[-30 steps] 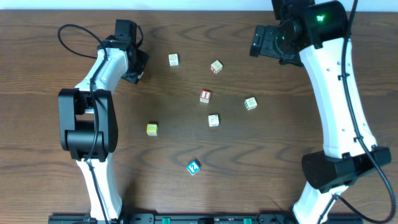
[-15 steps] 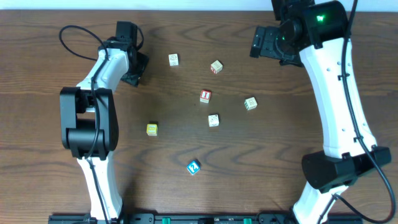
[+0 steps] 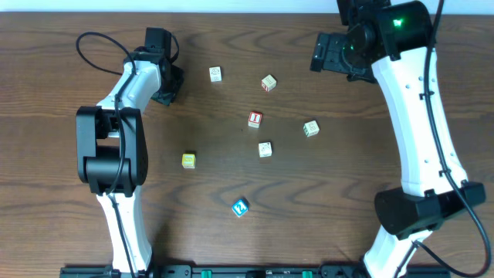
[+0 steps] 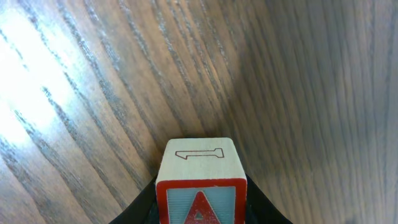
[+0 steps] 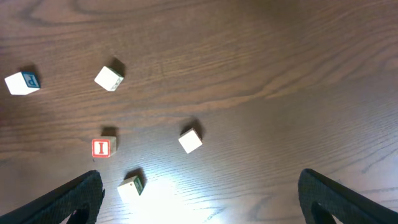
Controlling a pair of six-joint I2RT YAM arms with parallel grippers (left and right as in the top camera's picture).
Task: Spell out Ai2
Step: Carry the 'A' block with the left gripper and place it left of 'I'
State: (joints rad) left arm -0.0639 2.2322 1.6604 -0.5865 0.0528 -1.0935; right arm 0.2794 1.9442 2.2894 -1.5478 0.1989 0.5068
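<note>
- Dark wood-grain table point(image 3: 231, 239), overhead view: the left gripper point(image 3: 166, 83) sits toward the far-left corner. How its jaws stand, and any load, are hidden under the wrist from this angle.
- The right gripper point(image 3: 319, 52) hangs near the far edge, right of centre, apart from every cube.
- The red-and-white I cube point(image 3: 255, 119) lies about mid-table. The blue 2 cube point(image 3: 240, 207) lies toward the near edge, well apart from it.
- A yellow cube point(image 3: 188, 160) lies left of centre. Four cream cubes point(image 3: 265, 149) are scattered around the I cube, none touching it.
- Left wrist view: the dark fingers point(image 4: 143, 214) pinch the A cube point(image 4: 201, 186) from both sides. Its red-framed face shows only the peak of a red letter, cropped by the frame edge. The upper face carries an outlined "1". Whether the cube rests on the wood or is lifted cannot be told.
- Right wrist view: the fingers point(image 5: 68, 199) sit in the lower corners, spread wide with nothing between them. The I cube point(image 5: 101, 147) lies on the wood ahead, with pale cubes near it, all apart.
</note>
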